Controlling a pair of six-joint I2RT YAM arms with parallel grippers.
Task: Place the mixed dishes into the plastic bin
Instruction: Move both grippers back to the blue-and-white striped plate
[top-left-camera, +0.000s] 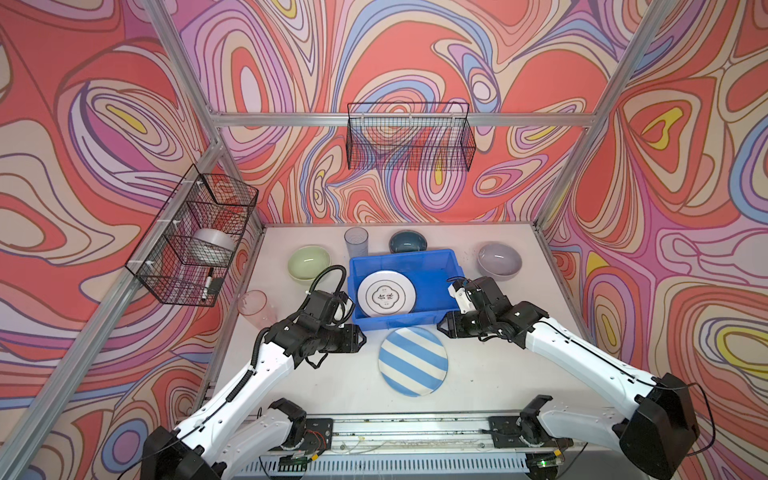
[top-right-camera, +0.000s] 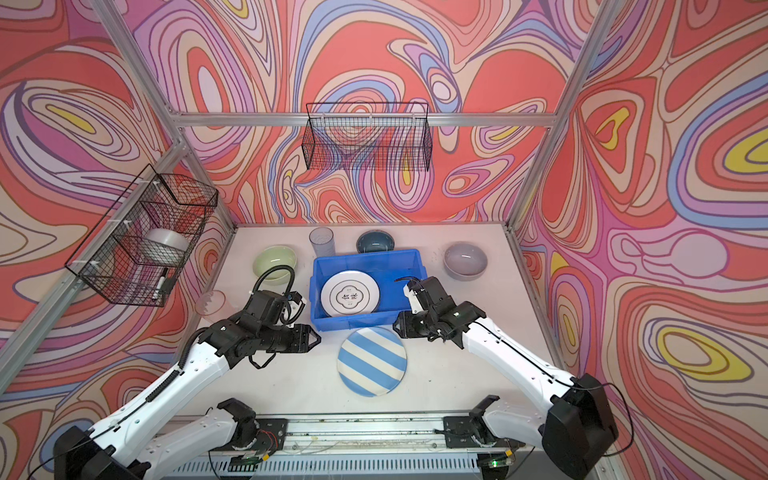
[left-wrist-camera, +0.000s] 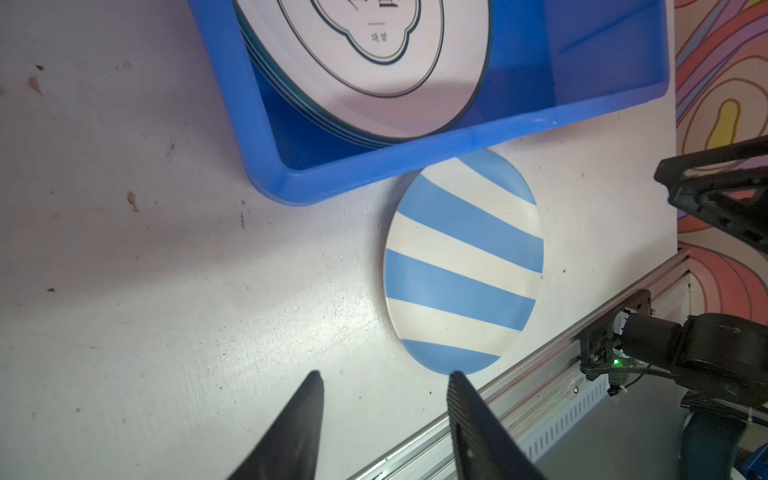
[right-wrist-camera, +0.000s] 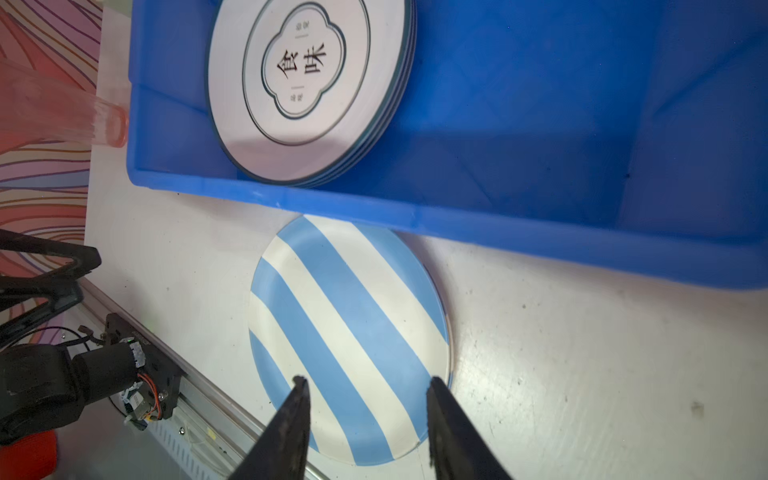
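Plainly, the striped plate (top-left-camera: 413, 360) lies flat on the tabletop, its far edge at the near wall of the plastic bin (top-left-camera: 399, 322). I judge it stiff, light and slick, best pinched at a free side rim. My left gripper (left-wrist-camera: 385, 376) and right gripper (right-wrist-camera: 366, 380) hang half-spread, empty.

plate stack (right-wrist-camera: 307, 91) cropped (top edge), tumbler (right-wrist-camera: 62, 112) blurred

The whole table (top-left-camera: 478, 374) is being overlooked from high above its near edge in both top views, facing down toward the back wall (top-right-camera: 457, 187). From each wrist camera it is being viewed closely and low; the striped plate (left-wrist-camera: 463, 266) and blue bin (right-wrist-camera: 498, 232) are being shared.
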